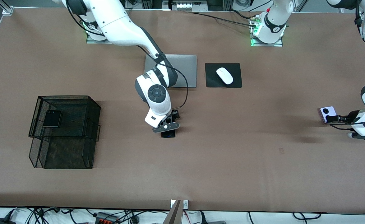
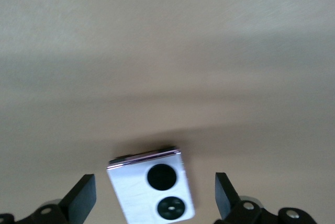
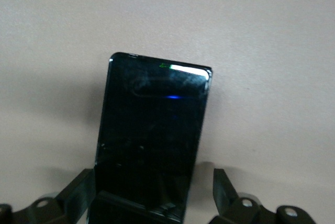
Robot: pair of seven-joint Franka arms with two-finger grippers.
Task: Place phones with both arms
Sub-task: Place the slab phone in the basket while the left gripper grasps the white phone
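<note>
Near the middle of the table, the right gripper [image 1: 167, 126] hangs low over the long black slab phone [image 1: 168, 134], which lies flat on the brown table [image 1: 232, 155]; in the right wrist view the phone [image 3: 152, 140] sits between the spread fingers [image 3: 78, 192], which do not appear to touch it, so nothing is gripped yet. The gap seems lined up across the phone's narrow width, probably so the fingers can close on its long edges. Toward the left arm's end of the table, the left gripper [image 1: 336, 119] is likewise wide open and holds nothing, straddling the lavender-white flip phone [image 2: 152, 185], which lies flat with its two black lenses up. The small black flip phone [image 1: 52, 118] already rests in the upper tray of the black mesh basket [image 1: 92, 109] toward the right arm's end, apparently the goal for the others. The silver laptop [image 1: 185, 70] and the white mouse [image 1: 224, 75] on its black pad [image 1: 212, 81] lie farther from the front camera, untouched.
</note>
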